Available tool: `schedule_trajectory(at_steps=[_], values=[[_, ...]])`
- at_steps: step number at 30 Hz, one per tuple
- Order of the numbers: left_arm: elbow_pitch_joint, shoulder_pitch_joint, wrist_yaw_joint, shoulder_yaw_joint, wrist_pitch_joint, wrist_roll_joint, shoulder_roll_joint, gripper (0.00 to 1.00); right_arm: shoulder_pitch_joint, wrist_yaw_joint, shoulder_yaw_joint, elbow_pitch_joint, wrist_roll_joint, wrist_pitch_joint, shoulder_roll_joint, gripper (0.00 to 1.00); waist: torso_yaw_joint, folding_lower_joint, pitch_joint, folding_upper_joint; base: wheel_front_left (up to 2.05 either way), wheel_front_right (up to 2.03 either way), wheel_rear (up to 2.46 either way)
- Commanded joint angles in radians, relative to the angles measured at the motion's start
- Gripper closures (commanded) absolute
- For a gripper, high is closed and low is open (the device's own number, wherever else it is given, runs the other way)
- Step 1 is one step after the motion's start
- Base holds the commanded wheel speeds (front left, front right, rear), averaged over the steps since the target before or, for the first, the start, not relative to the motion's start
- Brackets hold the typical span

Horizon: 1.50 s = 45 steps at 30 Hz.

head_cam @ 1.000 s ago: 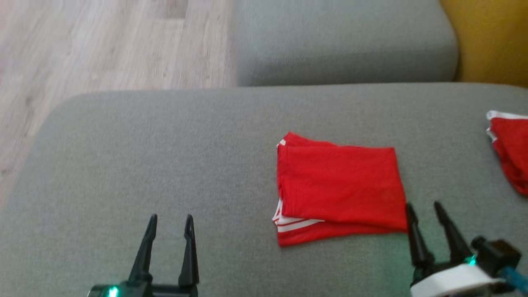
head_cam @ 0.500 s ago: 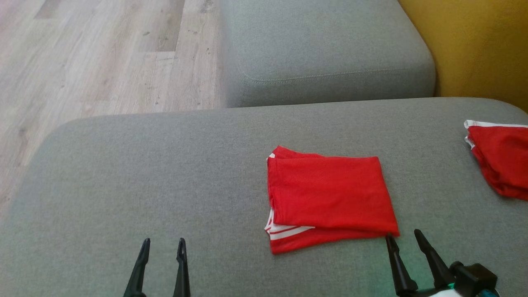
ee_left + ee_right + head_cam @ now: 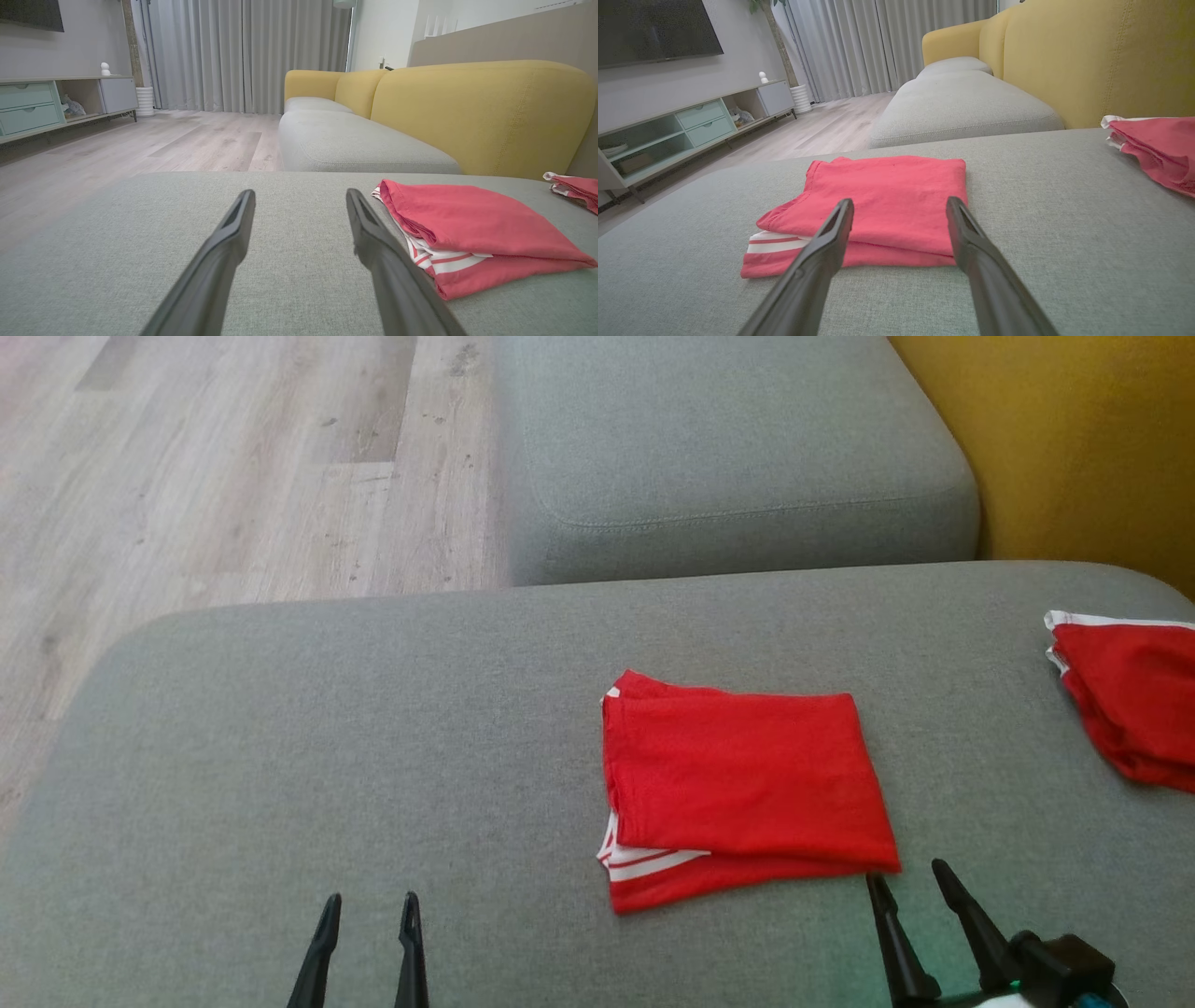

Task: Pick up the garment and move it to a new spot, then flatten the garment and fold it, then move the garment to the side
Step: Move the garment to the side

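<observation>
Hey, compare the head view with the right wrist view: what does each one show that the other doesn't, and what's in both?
Head view's extra: the left gripper, open over the grey cushion, left of the folded red garment.
Right wrist view's extra: a wall television, a low cabinet with pale green drawers, and grey curtains.
Shared: the folded red garment, a second red garment off to the right, the open right gripper at the folded garment's near right corner, the cushion and the wooden floor.

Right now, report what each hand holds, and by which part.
Nothing is held: the left hand and right hand stand open; the folded red garment lies free on the grey cushion.
</observation>
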Motion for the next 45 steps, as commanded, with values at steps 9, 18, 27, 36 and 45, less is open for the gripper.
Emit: schedule_trajectory(at_steps=[9, 18, 27, 36, 45], values=[[-0.055, -0.024, -0.021, 0.019, -0.005, 0.008, -0.008, 0.00, -0.014, 0.007, 0.003, -0.030, -0.015, -0.014, -0.009, 0.00, 0.003, 0.0000, 0.000, 0.0000, 0.00, 0.00, 0.00], [-0.083, -0.029, -0.021, 0.016, -0.005, 0.048, -0.008, 0.00, -0.020, 0.007, -0.031, -0.030, -0.009, -0.014, -0.010, 0.00, 0.018, 0.0000, 0.024, 0.0000, 0.00, 0.00, 0.00], [-0.111, -0.046, -0.017, -0.004, -0.005, 0.081, -0.008, 0.00, -0.168, 0.007, -0.034, 0.133, 0.057, 0.010, -0.031, 0.00, 0.024, 0.0000, 0.077, 0.0000, 0.00, 0.00, 0.00], [-0.115, -0.077, -0.015, -0.040, -0.005, 0.093, -0.008, 0.00, -0.411, 0.007, -0.058, 0.327, 0.136, 0.213, -0.046, 0.00, 0.036, 0.0000, 0.136, 0.0000, 0.00, 0.00, 0.00], [-0.104, -0.118, -0.008, -0.061, -0.005, 0.092, -0.008, 0.00, -0.568, 0.007, -0.060, 0.559, 0.135, 0.321, -0.047, 0.00, 0.063, 0.0000, 0.181, 0.0000, 0.00, 0.00, 0.00]])
